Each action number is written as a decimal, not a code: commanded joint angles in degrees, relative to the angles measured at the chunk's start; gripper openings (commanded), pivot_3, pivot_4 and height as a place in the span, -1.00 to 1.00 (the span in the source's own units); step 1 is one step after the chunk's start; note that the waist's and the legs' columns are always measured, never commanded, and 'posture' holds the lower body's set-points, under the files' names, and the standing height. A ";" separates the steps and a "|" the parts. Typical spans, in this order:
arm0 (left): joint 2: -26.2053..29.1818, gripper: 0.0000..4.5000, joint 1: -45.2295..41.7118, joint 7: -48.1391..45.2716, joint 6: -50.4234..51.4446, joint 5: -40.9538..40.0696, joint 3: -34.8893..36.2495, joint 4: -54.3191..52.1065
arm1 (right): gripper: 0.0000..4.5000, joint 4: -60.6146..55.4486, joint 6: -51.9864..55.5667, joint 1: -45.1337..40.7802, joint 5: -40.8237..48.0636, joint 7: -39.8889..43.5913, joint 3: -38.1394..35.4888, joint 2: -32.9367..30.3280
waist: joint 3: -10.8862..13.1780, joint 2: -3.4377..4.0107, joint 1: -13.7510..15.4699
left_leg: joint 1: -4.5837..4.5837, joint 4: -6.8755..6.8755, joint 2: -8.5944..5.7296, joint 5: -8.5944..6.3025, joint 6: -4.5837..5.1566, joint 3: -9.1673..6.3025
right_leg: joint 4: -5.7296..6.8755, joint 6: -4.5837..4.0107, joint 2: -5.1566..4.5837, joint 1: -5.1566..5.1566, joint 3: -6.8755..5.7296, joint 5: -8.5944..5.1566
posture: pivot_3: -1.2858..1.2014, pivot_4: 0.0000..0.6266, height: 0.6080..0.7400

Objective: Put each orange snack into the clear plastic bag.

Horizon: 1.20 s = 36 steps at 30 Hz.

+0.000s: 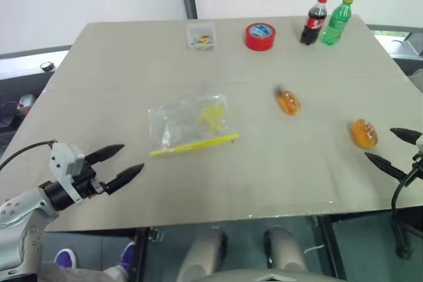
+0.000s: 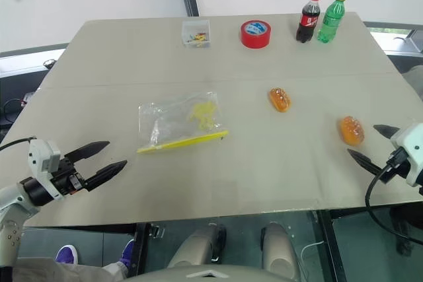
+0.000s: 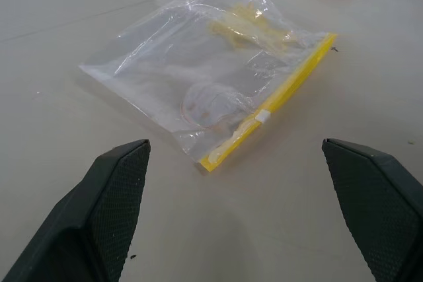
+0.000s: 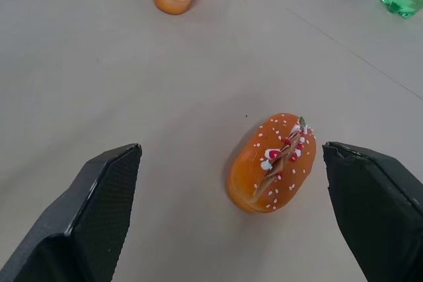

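Both grippers gape wide, empty: the left gripper (image 1: 123,162) faces the clear plastic bag (image 1: 191,123); the right gripper (image 2: 370,143) sits just beside one orange snack (image 2: 351,130).

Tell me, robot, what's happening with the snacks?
Both hands open: left hand faces the clear plastic bag, right hand beside the near orange snack. Other orange snack mid-table. Neither bagged. Nothing in the way.
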 commanded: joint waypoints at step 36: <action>4.63 0.98 -52.75 -10.93 43.61 5.70 -30.46 56.49 | 1.00 -23.51 10.85 -10.44 5.27 -8.25 18.03 8.48 | -0.12 0.05 -0.05 | -0.01 0.08 -0.41 0.15 -0.25 -0.23 | 0.20 0.02 0.00 -0.05 -0.14 0.01 | 0.03 -0.52 1.00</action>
